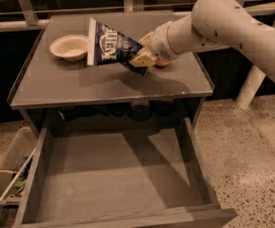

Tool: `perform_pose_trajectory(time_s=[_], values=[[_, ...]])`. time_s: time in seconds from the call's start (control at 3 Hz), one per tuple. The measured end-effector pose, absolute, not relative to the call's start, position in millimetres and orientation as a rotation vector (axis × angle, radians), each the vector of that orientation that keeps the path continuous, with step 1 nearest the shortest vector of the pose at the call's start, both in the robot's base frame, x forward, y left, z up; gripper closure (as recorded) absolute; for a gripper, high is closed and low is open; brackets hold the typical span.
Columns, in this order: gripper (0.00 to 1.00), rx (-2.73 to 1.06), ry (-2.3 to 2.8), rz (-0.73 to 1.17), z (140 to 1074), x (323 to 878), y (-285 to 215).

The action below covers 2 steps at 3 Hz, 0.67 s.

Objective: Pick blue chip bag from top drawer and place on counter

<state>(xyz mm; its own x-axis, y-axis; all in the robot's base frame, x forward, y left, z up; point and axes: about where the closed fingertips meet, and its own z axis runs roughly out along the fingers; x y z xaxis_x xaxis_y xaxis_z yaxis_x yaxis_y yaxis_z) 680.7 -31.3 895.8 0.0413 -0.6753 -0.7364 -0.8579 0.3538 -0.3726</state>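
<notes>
The gripper [141,61] is over the counter [80,87], right of its middle, with its fingers closed on the lower right corner of the blue chip bag [109,49]. The bag is held out to the left of the gripper, tilted. Its white sealed strip stands nearly upright on the far left, just beside the right rim of a pale paper bowl [70,47], and whether strip and rim touch cannot be told. A shadow lies on the counter under the bag and gripper, so the bag appears to hang clear of the surface rather than rest on it. The white arm [227,25] reaches in from the upper right, crossing the counter's right edge. The widest bare stretch of counter runs along the front, between the bag's shadow and the thin pale front edge, and on toward the front left corner. At the back the counter ends near a pale rail. Below, the top drawer [113,175] is pulled fully out toward the camera, its flat grey bottom showing bare between low side walls and the front lip. To the left of the drawer, just beside its wall, sits a clear plastic bin [6,175] of clutter. Speckled floor [256,156] lies open to the right of the drawer.
</notes>
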Motion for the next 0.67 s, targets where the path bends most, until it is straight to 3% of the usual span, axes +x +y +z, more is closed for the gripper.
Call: perform_pose_trajectory(time_s=[0.67], values=[[1.0, -1.402, 1.63, 0.422, 877.9, 717.1, 9.9]])
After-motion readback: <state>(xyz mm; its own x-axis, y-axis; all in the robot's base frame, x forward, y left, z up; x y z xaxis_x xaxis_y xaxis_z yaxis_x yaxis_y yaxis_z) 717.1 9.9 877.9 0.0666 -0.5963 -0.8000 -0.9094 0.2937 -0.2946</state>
